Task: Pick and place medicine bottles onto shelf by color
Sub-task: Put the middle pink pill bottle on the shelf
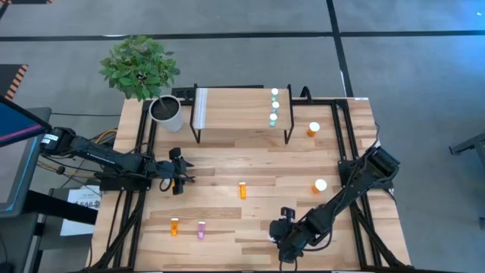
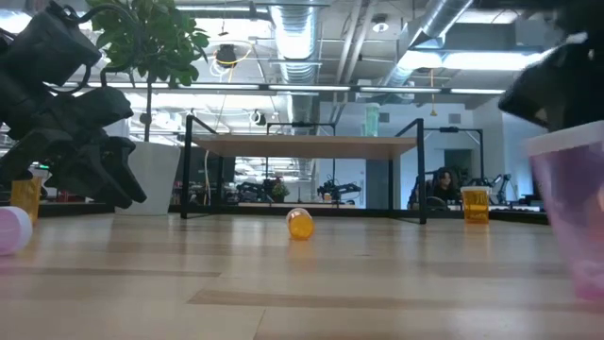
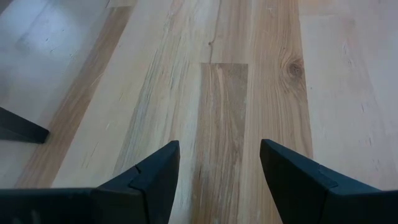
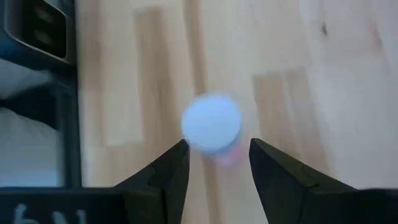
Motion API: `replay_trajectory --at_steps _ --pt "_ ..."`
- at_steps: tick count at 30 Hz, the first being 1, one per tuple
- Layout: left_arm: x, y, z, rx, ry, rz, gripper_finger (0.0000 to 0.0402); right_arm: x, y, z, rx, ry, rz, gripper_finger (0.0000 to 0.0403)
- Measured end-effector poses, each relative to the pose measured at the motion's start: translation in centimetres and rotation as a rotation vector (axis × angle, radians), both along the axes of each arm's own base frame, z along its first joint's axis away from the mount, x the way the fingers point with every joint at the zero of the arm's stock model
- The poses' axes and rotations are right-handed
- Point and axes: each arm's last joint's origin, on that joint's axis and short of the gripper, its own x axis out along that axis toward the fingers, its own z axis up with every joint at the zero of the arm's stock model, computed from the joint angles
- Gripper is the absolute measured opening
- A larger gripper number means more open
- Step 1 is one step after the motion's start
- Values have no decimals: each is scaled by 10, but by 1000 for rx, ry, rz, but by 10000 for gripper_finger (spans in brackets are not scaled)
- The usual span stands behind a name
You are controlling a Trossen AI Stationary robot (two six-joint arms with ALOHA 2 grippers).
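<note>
The shelf [image 1: 242,114] stands at the table's far middle, with three teal bottles [image 1: 274,106] upright on its right end. My right gripper [image 4: 217,148] is open near the table's front edge [image 1: 286,240], pointing down over an upright pink bottle with a white cap [image 4: 211,124]. Its fingertips stand on either side of the cap. That bottle shows close at the right of the low view [image 2: 574,212]. My left gripper [image 3: 219,144] is open and empty over bare wood at the table's left [image 1: 180,179].
An orange bottle [image 1: 242,189] lies at mid-table. Orange bottles stand at the right [image 1: 320,185] and beside the shelf [image 1: 313,129]. An orange bottle [image 1: 174,225] and a pink one [image 1: 201,229] are at the front left. A potted plant [image 1: 165,112] stands left of the shelf.
</note>
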Motion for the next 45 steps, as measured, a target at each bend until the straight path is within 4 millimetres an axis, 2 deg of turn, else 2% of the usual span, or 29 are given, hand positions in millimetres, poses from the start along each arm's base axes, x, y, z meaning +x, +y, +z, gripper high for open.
replay_trajectory --at_steps 4,12,22,29,34,37,40,45 --pt "0 0 0 -2 0 1 212 1 2 -8 4 19 -7 189" --pt "0 0 0 -4 -1 3 212 3 2 -7 -4 -9 -15 187" --pt "0 0 0 -4 -1 3 212 10 0 -5 -4 -59 -9 123" --pt "0 0 0 -4 -1 3 212 19 -9 2 -4 -105 3 129" --pt "0 0 1 -32 -14 19 212 34 -30 32 -28 -196 43 140" --pt "5 -2 6 -209 -114 87 212 44 -50 65 -55 -298 69 138" --pt "17 -5 25 -324 -305 91 212 47 -78 99 -110 -395 92 134" --pt "32 -13 63 -314 -452 -157 212 42 -136 150 -213 -543 49 137"
